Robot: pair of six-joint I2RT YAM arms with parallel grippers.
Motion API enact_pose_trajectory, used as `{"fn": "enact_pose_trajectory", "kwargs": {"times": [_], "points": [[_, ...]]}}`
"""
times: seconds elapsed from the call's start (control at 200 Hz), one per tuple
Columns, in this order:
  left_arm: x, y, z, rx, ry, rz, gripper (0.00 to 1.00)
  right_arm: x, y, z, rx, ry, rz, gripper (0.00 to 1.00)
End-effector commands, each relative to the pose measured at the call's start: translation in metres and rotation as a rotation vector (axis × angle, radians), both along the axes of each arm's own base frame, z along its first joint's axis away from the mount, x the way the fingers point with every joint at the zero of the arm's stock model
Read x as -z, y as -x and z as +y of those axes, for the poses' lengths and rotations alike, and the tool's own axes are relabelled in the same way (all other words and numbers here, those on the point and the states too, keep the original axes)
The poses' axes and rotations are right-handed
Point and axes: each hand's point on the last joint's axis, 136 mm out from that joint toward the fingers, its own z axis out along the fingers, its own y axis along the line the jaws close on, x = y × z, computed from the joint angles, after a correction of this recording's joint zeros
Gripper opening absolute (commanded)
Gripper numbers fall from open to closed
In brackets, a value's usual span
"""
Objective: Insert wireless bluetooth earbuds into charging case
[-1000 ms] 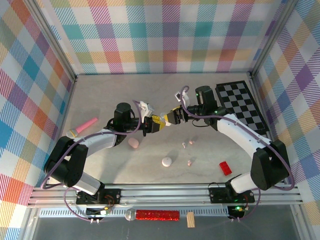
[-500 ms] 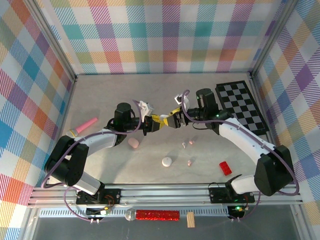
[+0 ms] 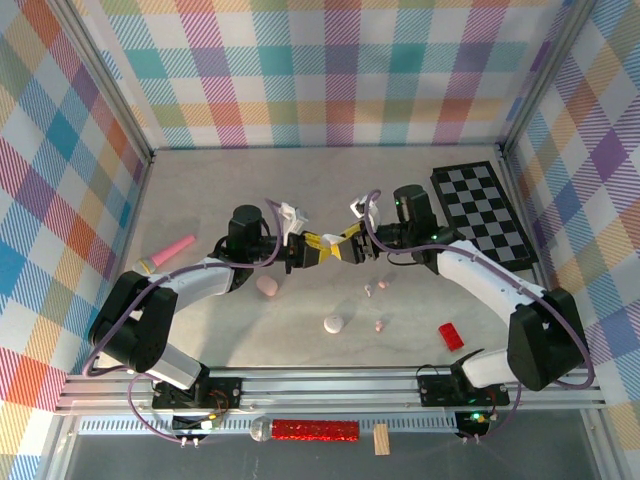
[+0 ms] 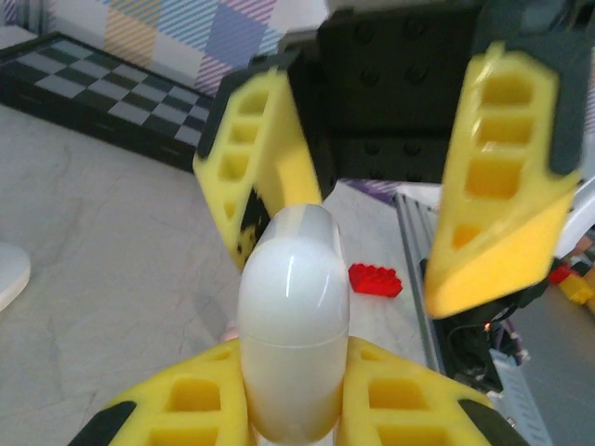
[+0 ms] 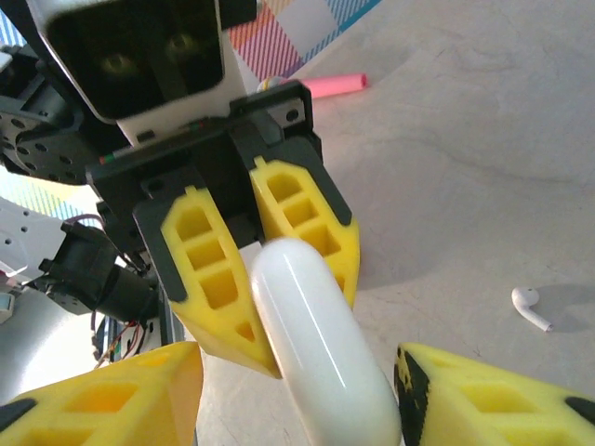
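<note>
Left gripper: clamped on a white case, held above mid-table.
Right gripper: fingers spread, straddling the case's free end, with a gap showing on at least one side.
Case: closed, lid seam visible. Its long axis runs straight out from the left fingers, rounded end pointing at the right gripper.
Earbuds: loose on the table, near the grippers on the right arm's side. One small one can be made out from above.
Nearest bud: white and lying flat, its long axis slanting across the right wrist view, bulb up-left, stem down-right.
Handling: likely feather-light, rigid, glossy and slippery, apt to squirt out of a hard pinch.
Where to hold: probably across the bulb or upper stem, leaving the stem tip free for the socket.
Step in hand: the case looks due to be opened before any bud goes in.
</note>
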Motion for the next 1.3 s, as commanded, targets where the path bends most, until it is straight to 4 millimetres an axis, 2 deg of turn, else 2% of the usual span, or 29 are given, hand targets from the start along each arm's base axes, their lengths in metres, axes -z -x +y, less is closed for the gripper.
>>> {"fn": "enact_pose_trajectory", "kwargs": {"times": [0.0,0.22,0.345,0.455,0.56,0.685,0.74,0.985,1.105,1.19,1.295], "points": [[-0.022,0.005,-0.003,0.047,0.06,-0.044,0.13,-0.005,0.002,0.001,-0.042,-0.034,-0.029,0.51],[-0.019,0.004,-0.004,0.045,0.056,-0.037,0.16,-0.004,-0.002,-0.001,-0.015,-0.023,-0.037,0.27],[-0.018,0.003,-0.003,0.03,0.056,-0.043,0.21,-0.003,-0.005,-0.004,0.014,-0.008,-0.048,0.24],[-0.018,-0.004,-0.001,-0.013,0.051,-0.05,0.49,0.0,-0.011,-0.006,0.063,0.002,-0.045,0.23],[-0.014,-0.02,0.005,-0.134,0.033,-0.06,0.76,0.011,-0.028,-0.012,0.157,0.028,-0.004,0.23],[0.005,-0.044,0.021,-0.311,-0.081,-0.056,0.92,0.038,-0.057,-0.019,0.285,0.057,0.123,0.23],[0.013,-0.052,0.03,-0.381,-0.141,-0.056,1.0,0.049,-0.069,-0.02,0.338,0.063,0.157,0.23],[0.023,-0.074,0.084,-0.722,-0.296,-0.072,1.0,0.105,-0.121,-0.024,0.558,0.162,0.326,0.21],[0.028,-0.076,0.109,-0.866,-0.337,-0.026,1.0,0.133,-0.139,-0.022,0.623,0.204,0.408,0.22],[0.033,-0.078,0.138,-1.039,-0.366,0.048,1.0,0.148,-0.149,-0.021,0.66,0.219,0.456,0.22],[0.038,-0.067,0.186,-1.294,-0.469,0.209,1.0,0.16,-0.157,-0.014,0.667,0.218,0.51,0.23]]}}
